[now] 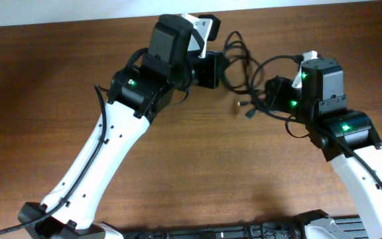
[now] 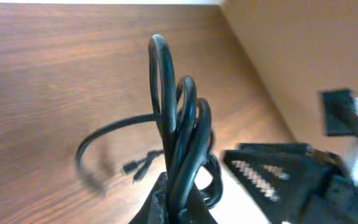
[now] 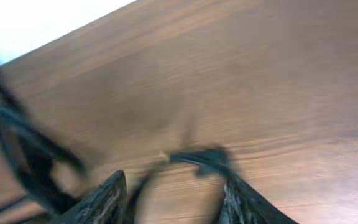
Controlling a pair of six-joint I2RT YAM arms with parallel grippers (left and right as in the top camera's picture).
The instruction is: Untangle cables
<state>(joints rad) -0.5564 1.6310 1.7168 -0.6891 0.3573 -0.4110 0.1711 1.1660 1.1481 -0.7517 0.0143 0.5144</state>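
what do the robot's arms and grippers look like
The left arm and right arm have white rounded links, black boxy joints with small green lights, and black wires along them. The left gripper and right gripper have dark fingers.

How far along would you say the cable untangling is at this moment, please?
Nothing looks finished: the cables form one bunch of overlapping loops. In hand: the left end effector grips that bunch at its base, and the right end effector sits spread around one strand, though that view is blurred. Left: separating every cord; only the plug ends hang loose in the air.
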